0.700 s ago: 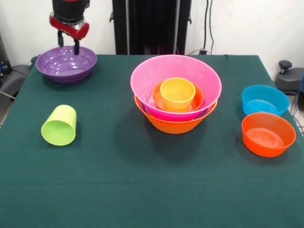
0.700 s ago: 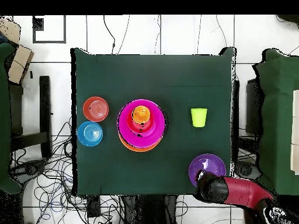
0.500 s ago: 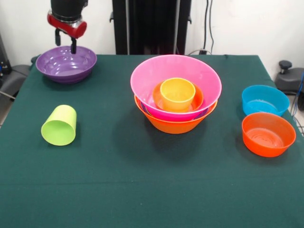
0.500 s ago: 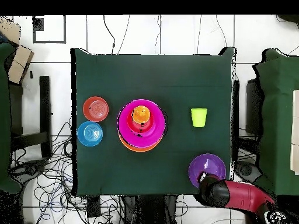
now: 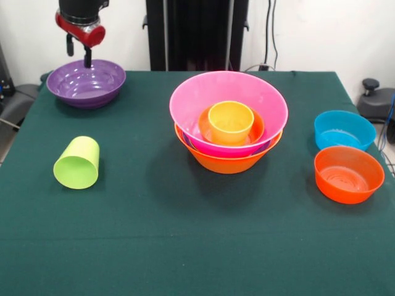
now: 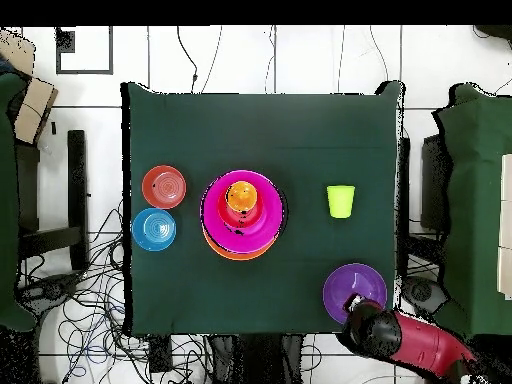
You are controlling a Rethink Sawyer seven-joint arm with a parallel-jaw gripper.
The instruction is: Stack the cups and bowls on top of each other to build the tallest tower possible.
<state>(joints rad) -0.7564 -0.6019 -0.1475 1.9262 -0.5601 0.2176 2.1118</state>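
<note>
Since the earlier frames, risen and drawn back off the purple bowl: the hand, now above that bowl's far rim, fingers fully apart, holding nothing. All else on the table unmoved.

At the table's middle, the tower: yellow-orange bowl outermost at the base, a sliver of purple above its rim, then the large pink bowl, a small red-orange bowl inside, and the orange cup upright in the centre.

Left of the tower in the front view, well apart, the lime green cup on its side, mouth toward the camera. Right, near the table's edge, the blue bowl and another red-orange bowl just beside each other, upright, empty.
</note>
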